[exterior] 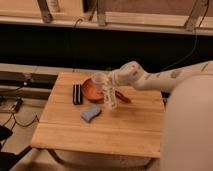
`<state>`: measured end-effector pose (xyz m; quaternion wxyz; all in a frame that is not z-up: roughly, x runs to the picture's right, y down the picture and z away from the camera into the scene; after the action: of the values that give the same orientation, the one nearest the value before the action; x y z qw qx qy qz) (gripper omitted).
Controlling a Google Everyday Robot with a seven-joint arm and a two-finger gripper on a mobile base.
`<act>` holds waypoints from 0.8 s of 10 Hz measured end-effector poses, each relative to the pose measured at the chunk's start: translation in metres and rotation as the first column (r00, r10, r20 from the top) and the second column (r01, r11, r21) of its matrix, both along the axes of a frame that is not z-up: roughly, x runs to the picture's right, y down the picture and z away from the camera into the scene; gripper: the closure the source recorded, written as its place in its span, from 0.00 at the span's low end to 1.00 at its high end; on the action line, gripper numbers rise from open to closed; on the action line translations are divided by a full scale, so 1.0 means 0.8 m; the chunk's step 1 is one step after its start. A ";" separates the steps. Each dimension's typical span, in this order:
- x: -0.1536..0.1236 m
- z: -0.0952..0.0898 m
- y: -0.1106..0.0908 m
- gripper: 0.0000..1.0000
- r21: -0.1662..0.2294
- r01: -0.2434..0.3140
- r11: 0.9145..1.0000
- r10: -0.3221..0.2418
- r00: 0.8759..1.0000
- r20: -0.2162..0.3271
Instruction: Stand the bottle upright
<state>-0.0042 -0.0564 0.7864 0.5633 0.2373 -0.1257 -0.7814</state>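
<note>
**Bottle near upright at table centre, release left to confirm**

The wooden table (pixel 125 130) fills the middle of the view, and the robot's pale arm (pixel 160 80) reaches over it from the right. Toward the back sits an orange dish (pixel 89 92) with a translucent cup (pixel 98 80) at its rim, a black block (pixel 77 94) just beside it on the left, and a blue sponge (pixel 91 113) nearer the front.

The bottle (pixel 111 100) stands close to vertical, leaning slightly, just right of the dish, its base at or just above the wood. The righting looks mostly done; settling it flat and withdrawing remain.

The gripper (pixel 111 89) sits at the bottle's top. I cannot tell whether it clamps the bottle or merely touches it.
</note>
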 end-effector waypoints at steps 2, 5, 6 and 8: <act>-0.018 -0.009 0.008 1.00 0.058 -0.004 0.998 -0.003 0.994 0.112; -0.012 -0.014 0.013 1.00 0.118 -0.039 0.992 0.014 0.979 0.205; -0.010 -0.016 0.011 1.00 0.131 -0.049 0.990 0.020 0.976 0.218; -0.011 -0.016 0.011 1.00 0.135 -0.047 0.990 0.016 0.975 0.220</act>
<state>-0.0132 -0.0477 0.7733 0.5405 0.3624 -0.1283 -0.7484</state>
